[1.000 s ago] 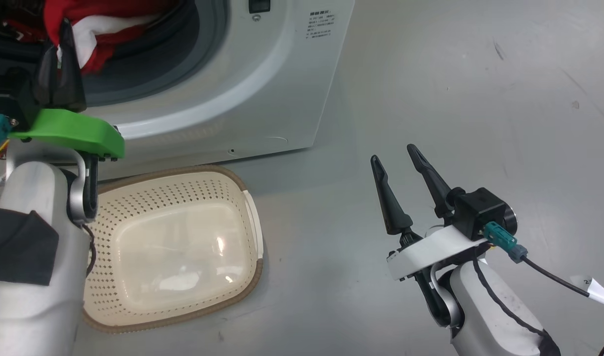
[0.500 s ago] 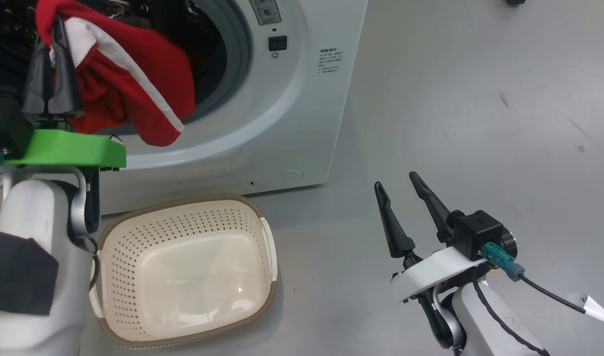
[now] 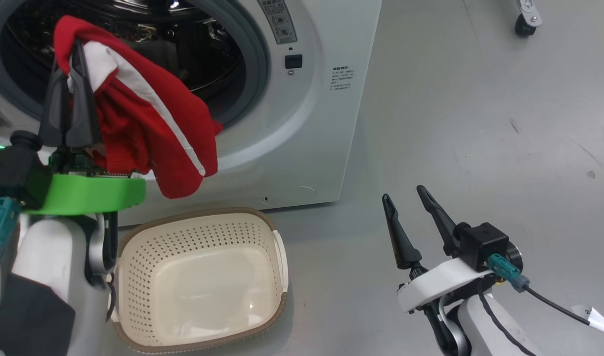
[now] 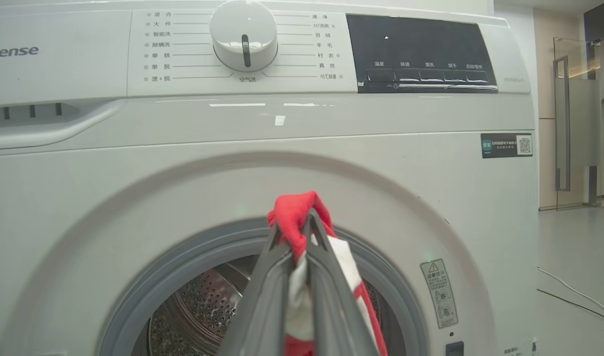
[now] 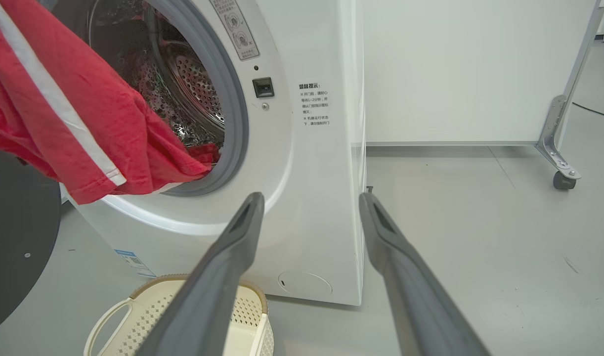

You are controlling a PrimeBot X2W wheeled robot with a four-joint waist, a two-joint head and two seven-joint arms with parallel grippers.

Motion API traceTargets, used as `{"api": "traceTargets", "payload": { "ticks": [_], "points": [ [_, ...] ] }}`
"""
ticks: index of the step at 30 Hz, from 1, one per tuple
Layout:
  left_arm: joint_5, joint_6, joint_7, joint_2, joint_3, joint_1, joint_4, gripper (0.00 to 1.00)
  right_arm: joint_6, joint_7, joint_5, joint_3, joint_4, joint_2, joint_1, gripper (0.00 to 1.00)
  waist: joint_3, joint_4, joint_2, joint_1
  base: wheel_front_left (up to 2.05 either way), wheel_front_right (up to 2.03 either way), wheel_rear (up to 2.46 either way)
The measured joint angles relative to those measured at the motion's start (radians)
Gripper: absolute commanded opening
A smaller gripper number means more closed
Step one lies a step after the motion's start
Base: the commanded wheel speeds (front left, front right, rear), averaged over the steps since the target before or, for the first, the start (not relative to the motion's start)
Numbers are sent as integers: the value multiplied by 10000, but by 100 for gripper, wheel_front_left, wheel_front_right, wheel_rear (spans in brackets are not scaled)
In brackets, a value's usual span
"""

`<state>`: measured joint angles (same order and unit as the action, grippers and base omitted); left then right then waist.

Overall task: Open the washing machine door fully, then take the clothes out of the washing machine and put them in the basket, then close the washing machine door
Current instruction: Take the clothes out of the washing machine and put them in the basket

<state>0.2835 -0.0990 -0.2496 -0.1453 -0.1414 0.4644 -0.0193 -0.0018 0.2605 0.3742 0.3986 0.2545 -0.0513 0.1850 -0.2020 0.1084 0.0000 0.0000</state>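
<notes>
So, the left gripper is seen clamped tight on a fold of the clothes, a red piece with a white stripe. It's held up right in front of the washing machine opening. The garment is draped off the fingers, and its lower hem is hung past the bottom lip of the grey gasket. The hem is kept clear of the basket, near its far rim but apart from it. The basket is parked on the floor, just beside the machine's base.

A bit more red fabric can be made out low in the drum in the right wrist view. The washing machine door is swung open at the left edge of that same view, with its black rim found close under the hanging cloth.

The right gripper is held low, off to the right, with its jaws spread wide apart. A wide stretch of grey floor is laid out on that side, past the machine's right corner. A caster is spotted far back.
</notes>
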Motion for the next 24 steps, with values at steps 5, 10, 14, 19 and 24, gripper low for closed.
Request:
{"api": "traceTargets", "payload": {
  "ticks": [5,10,14,19,24],
  "points": [
    [-2,-17,117,94,-77,-637,504,0,2,0,-42,-59,-4,0,-136,100,90,-185,0,0,0,0,0],
    [69,-52,637,330,-242,-1709,506,0,8,0,-71,25,-17,2,-138,100,87,-290,0,0,0,0,0],
    [242,-98,976,470,-282,-2622,288,0,8,0,-69,86,-115,2,-138,100,15,-289,0,0,0,0,0],
    [374,-100,1162,581,-435,-3130,-40,0,10,0,-69,81,-203,2,-132,100,-206,-275,0,0,0,0,0],
    [545,-102,1262,667,-474,-3494,-593,0,94,0,-71,176,-291,2,-80,100,-500,-213,0,0,0,0,0]
  ]
}}
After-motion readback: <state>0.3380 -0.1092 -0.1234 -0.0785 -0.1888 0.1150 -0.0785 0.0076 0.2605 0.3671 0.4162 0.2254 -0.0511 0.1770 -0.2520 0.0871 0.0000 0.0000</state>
